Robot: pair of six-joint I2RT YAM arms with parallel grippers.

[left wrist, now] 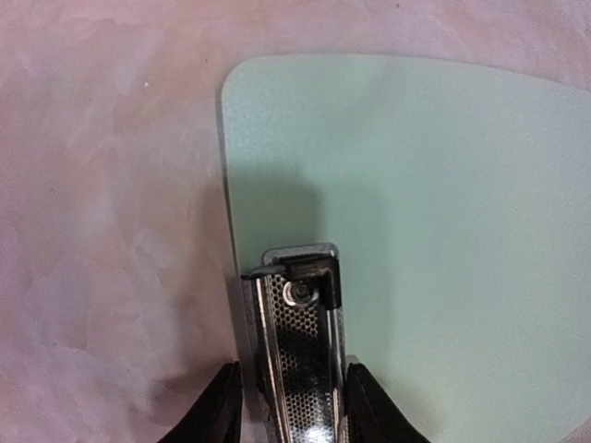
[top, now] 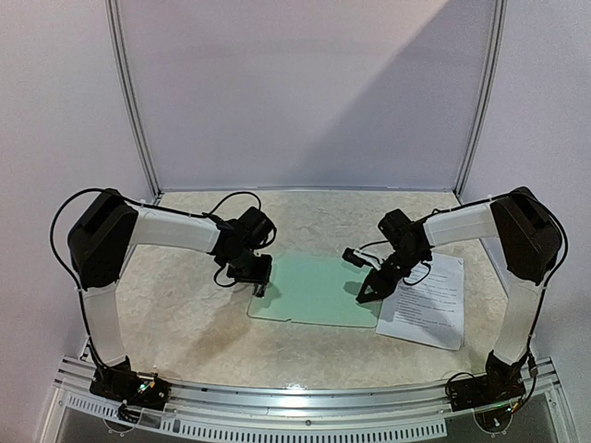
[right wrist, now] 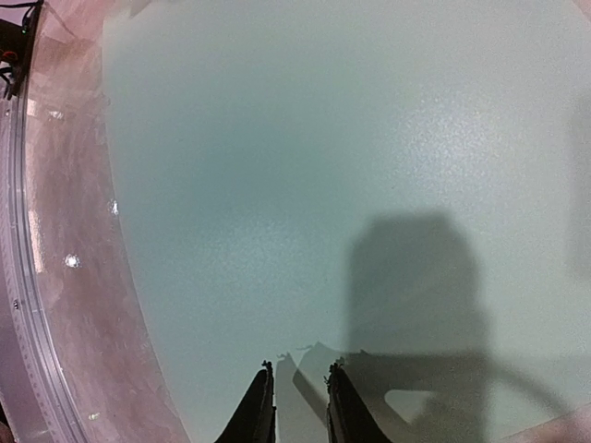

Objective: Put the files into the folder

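The folder [top: 319, 291] is a pale mint-green clipboard lying flat at the table's middle, with its metal clip [top: 261, 281] at the left short edge. My left gripper [top: 261, 275] is down on that clip. In the left wrist view the fingers [left wrist: 220, 411] straddle the perforated clip [left wrist: 295, 360], and the gripper [left wrist: 294, 406] is still closing on it. The files [top: 427, 303] are white printed sheets lying just right of the folder. My right gripper [top: 369, 293] hovers over the folder's right edge. In the right wrist view it [right wrist: 300, 392] stands slightly open and empty above the bare green board [right wrist: 277, 185].
The marbled tabletop [top: 185, 314] lies around the folder. A metal rail [top: 305, 401] runs along the near edge between the arm bases. White walls and a metal frame [top: 134, 101] close the back and sides.
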